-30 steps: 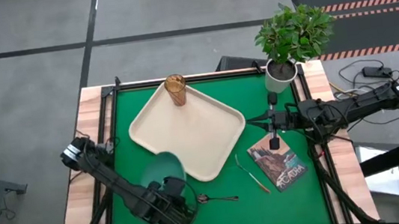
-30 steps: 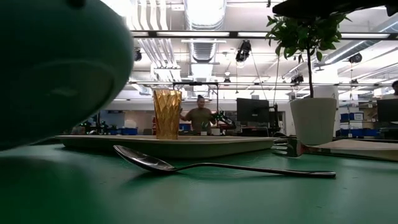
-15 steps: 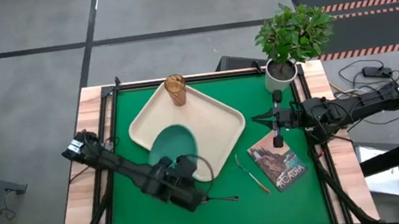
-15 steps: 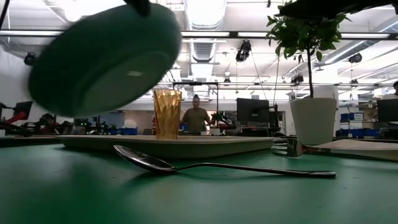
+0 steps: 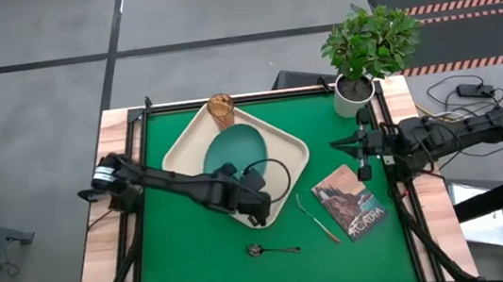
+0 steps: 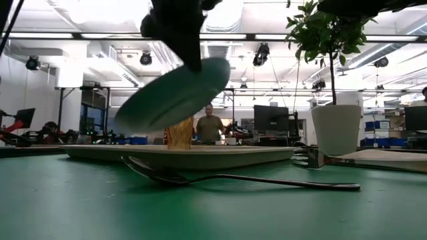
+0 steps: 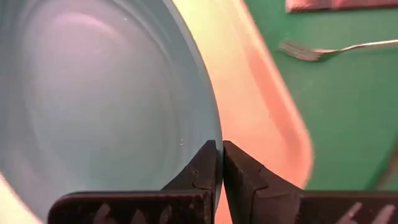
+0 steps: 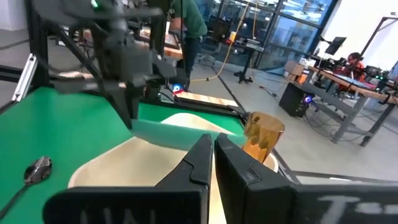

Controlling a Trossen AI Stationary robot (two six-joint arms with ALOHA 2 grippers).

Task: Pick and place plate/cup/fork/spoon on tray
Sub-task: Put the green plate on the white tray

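Note:
The teal-green plate (image 5: 232, 151) hangs tilted over the cream tray (image 5: 180, 159), held by my left gripper (image 5: 247, 180), which is shut on its rim. The amber cup (image 5: 221, 112) stands upright on the tray's far corner. The dark spoon (image 5: 273, 249) lies on the green mat near the front. The fork (image 5: 316, 218) lies on the mat between the tray and a book. My right gripper (image 5: 362, 161) is shut and empty, above the mat right of the tray. My left gripper pinches the plate's rim (image 7: 213, 138) between its two fingers, on the plate's near-right side. The fingers come from above, slanting down (image 6: 193, 61). The plate (image 6: 172, 97) is lifted clear of the tray and tilted, its held edge high and its opposite edge low.
A picture-covered book (image 5: 352, 203) lies right of the fork. A white pot with a green plant (image 5: 354, 92) stands at the far right corner. A person stands in the room behind the table (image 6: 212, 125). Open green mat lies at the front left.
My left gripper has carried the plate toward the far side, from the tray's near-left edge to above the tray's middle; the plate stays tilted. My right gripper has drawn back a little toward the table's right edge.

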